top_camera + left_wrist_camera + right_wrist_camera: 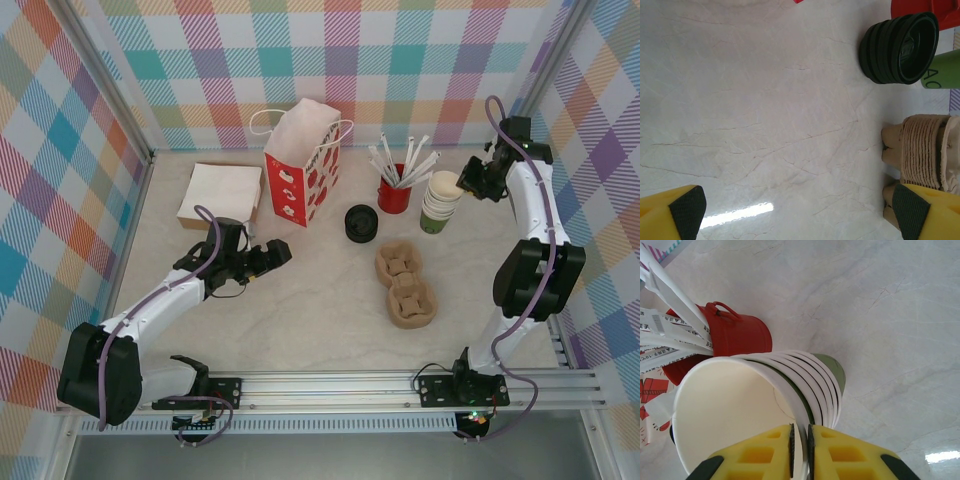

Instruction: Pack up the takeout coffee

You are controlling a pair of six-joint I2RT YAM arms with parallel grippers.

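Now my right gripper (800, 442) pinches the top paper cup (725, 415) at its rim; I judge it light, crushable; left gripper (799, 210) wide.

Right edge crops the cup stack (945, 70) and pulp carriers (920, 150).

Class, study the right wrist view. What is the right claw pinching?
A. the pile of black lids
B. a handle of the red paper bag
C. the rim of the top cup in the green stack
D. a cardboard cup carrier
C: the right claw has one finger inside and one outside the cream-lined rim of the top cup on the green cup stack.
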